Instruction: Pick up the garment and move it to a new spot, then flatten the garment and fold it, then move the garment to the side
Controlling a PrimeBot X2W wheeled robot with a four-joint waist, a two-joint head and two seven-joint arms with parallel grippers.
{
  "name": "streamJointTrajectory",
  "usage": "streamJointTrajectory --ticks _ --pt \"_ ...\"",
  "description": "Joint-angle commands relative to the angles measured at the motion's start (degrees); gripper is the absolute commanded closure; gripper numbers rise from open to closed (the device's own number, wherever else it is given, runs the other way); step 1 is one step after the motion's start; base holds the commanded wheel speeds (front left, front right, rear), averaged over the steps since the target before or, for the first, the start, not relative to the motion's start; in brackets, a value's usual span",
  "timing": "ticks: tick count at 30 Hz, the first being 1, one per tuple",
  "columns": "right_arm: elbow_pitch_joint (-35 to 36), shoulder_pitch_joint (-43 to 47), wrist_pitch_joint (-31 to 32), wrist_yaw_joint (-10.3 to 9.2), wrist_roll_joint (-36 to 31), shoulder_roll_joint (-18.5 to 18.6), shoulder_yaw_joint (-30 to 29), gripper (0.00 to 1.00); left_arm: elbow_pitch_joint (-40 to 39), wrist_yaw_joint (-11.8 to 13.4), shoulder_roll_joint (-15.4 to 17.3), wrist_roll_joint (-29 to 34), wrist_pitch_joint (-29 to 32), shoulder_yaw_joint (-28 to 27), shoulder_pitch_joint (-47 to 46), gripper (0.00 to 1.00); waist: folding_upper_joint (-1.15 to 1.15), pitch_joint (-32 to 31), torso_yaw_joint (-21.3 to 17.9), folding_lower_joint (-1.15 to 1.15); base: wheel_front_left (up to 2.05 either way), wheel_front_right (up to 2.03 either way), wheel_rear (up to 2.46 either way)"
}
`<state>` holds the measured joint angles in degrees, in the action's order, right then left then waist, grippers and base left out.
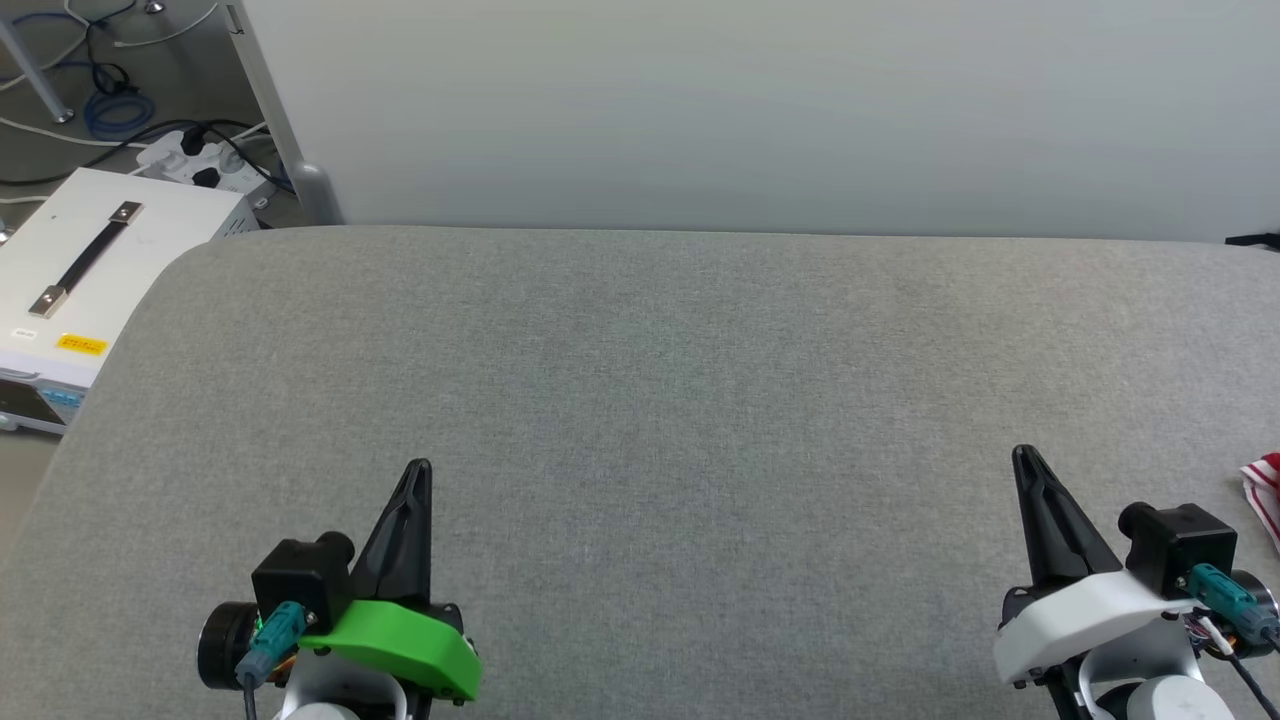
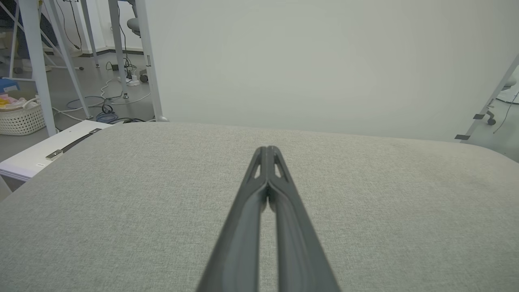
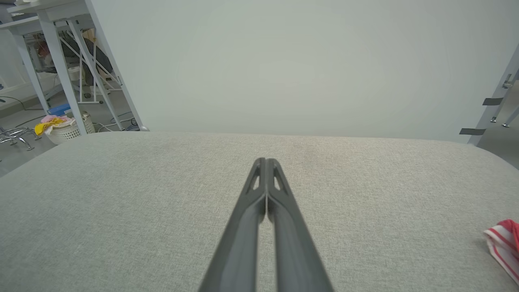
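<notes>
On my feed, a white case [image 1: 90,270] with a black handle sits off the table's left corner. My left gripper [image 1: 420,468] is low left over the grey fabric table [image 1: 700,380], fingers pressed together, holding nothing. Same deal for my right gripper [image 1: 1024,455], pinched closed and empty. Only a red-and-white striped bit of the garment [image 1: 1265,490] pokes in at the far right edge, near it.

Red-and-white-striped garment [image 1: 1264,492] at right edge
</notes>
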<state>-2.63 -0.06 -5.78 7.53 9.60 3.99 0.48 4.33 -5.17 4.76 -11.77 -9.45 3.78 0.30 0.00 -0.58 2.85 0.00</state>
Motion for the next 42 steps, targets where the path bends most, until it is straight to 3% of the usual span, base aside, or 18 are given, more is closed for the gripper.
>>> streamJointTrajectory --ticks 1,42 --pt "0.4 0.0 0.3 -0.02 -0.6 -0.1 -0.1 1.0 -0.4 0.6 -0.4 0.9 0.3 -0.2 -0.1 1.0 0.0 0.0 0.0 0.0 0.0 0.0 0.0" --pt "1.5 0.0 3.1 -0.03 -5.2 -0.6 -0.3 1.0 -2.4 3.0 -1.2 6.5 5.0 -2.1 -0.2 1.0 0.0 0.3 -1.5 0.0 0.0 0.0 0.0"
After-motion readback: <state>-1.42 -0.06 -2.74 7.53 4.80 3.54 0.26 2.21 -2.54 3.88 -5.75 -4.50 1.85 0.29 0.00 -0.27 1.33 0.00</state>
